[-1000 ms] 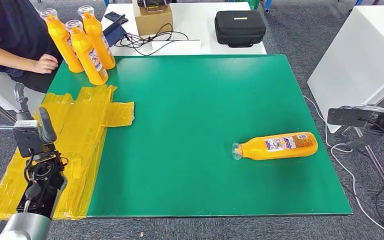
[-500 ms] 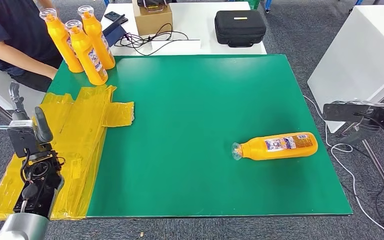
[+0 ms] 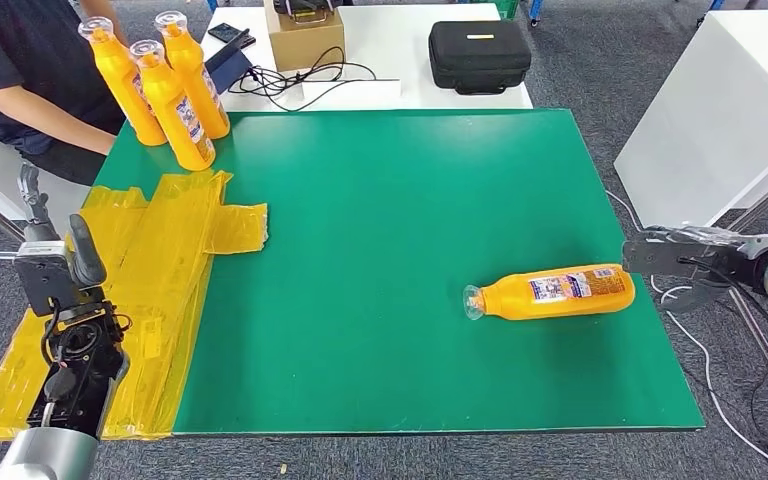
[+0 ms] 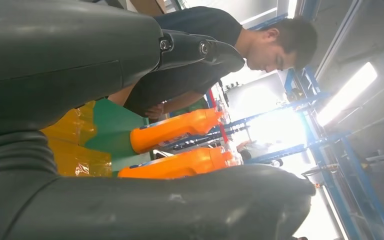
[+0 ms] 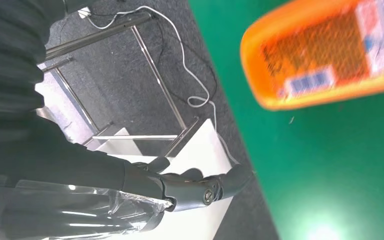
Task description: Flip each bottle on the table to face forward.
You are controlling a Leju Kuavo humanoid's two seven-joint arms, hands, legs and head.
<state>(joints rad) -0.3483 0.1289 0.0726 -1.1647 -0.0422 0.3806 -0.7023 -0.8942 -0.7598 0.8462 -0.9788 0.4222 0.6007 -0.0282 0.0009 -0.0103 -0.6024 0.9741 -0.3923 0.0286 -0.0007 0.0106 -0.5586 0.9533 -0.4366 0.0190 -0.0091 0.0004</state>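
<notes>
My right hand (image 3: 672,262) is hovering at my right side, fingers (image 5: 200,187) extended and apart, gripping nothing. My left hand (image 3: 55,275) is held up at my left, thumb raised, fingers (image 4: 200,50) spread, holding nothing.

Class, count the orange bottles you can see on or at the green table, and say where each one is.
4. Three stand upright in a cluster at the far left corner: back-left bottle, front bottle, back-right bottle. One lying bottle rests on its side near the right edge. None seem hidden.
</notes>
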